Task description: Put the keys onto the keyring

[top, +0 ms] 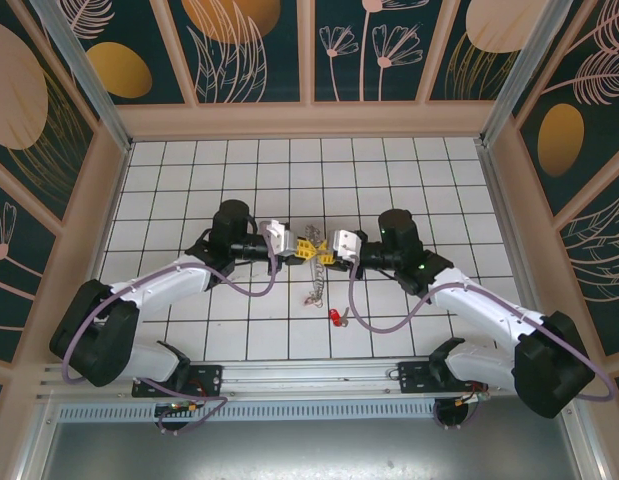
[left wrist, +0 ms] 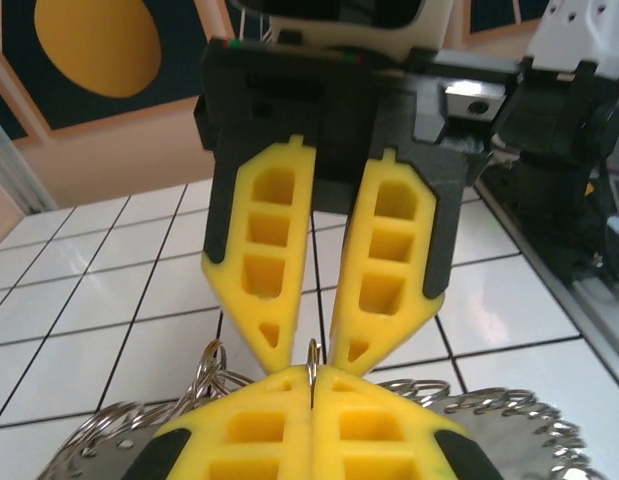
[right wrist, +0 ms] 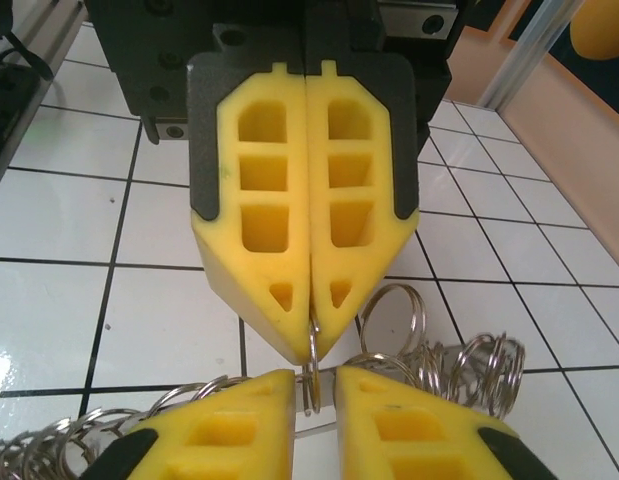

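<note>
Left gripper (right wrist: 311, 340): two yellow plastic fingers, pocketed lattice, wedge tips. Fingers pressed together, pinching one thin wire ring of keyring (right wrist: 484, 362).

Right gripper (right wrist: 314, 385): two matching fingers, narrow gap between them, straddling same ring just beside pinch. Contact with ring hard to tell.

Keyring: grey loop with many silvery coiled links. Link count unreadable, ends cut off by wrist views.

One red-headed key (top: 338, 318) on glossy white tiles (top: 239, 160), near side of grippers, apart from keyring. Blade too small to make out.
</note>
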Available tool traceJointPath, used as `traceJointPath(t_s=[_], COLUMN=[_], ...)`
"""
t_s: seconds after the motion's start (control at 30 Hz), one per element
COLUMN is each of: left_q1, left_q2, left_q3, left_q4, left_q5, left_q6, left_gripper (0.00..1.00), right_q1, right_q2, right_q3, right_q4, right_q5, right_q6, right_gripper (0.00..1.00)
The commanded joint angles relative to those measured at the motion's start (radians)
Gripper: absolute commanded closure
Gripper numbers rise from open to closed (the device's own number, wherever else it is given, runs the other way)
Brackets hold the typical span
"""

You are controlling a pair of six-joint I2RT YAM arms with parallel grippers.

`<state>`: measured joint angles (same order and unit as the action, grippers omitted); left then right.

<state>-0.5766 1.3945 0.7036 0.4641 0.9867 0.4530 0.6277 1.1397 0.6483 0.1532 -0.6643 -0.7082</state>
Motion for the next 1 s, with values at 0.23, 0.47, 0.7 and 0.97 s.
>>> traceJointPath(t_s=[0.23, 0.47, 0.7, 0.97], left_q1=[-0.006, -0.006, -0.006, -0.006], left_q2=[0.008, 0.020, 0.019, 0.013], left_q3=[-0.009, 0.003, 0.015, 0.021], left_q4=[0.243, 0.188, 0.116, 0.106], left_q5=[0.114, 0.115, 0.119, 0.118], left_q6=[-0.158, -0.118, -0.060, -0.062], left_gripper=[1.00, 1.00, 1.00, 1.00], right_q1=[-0.019, -0.019, -0.022, -0.022], right_q2=[-0.037, -0.048, -0.053, -0.040], right_q3=[-0.009, -0.013, -0.009, -0.019], right_q4=[0.039, 0.080, 0.086, 0.100], right_q5=[-0.088, -0.110, -0.120, -0.107], right_q6=[0.042, 0.052, 0.052, 0.042], right_gripper=[0.84, 0.84, 0.87, 1.00])
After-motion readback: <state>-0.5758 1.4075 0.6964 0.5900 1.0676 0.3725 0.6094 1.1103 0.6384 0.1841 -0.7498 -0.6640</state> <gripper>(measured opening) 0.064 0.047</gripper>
